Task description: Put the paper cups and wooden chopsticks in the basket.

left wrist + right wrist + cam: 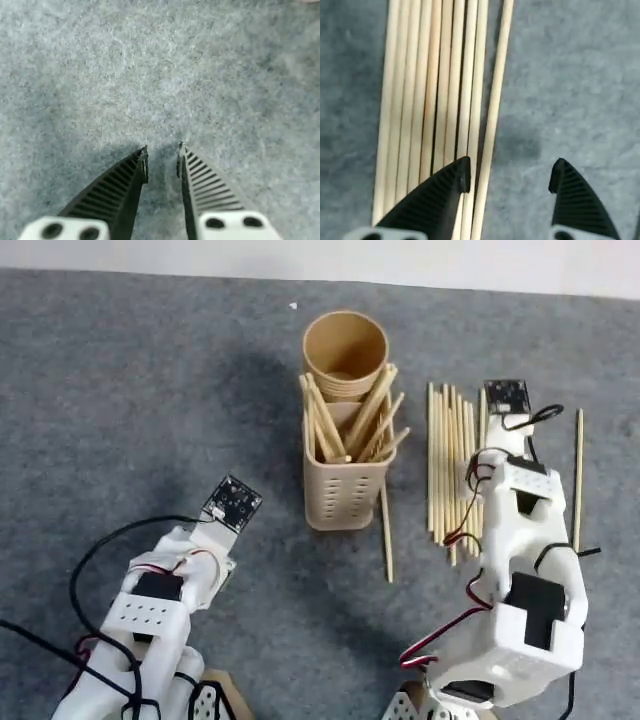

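A grey, carpet-like cover is lining the bench [150, 390] under both arms. The basket [345, 485] is standing at the middle, already carrying a stack of paper cups [345, 350] and a bundle of chopsticks [350, 425]. A loose row of chopsticks [450, 465] is lying to its right, with a single stick [386, 535] just beside the basket and another [578, 480] well apart at the far right.

The right tool [510, 175] is hanging over that row with its jaws spread, one fingertip above the outermost sticks and gripping nothing. Judging by this, a chopstick pickup is being set up. The next move is calling for a descent that straddles one stick before closing.

The left tool [162, 161] is hovering over bare cover, its jaws partly open and pinching nothing.
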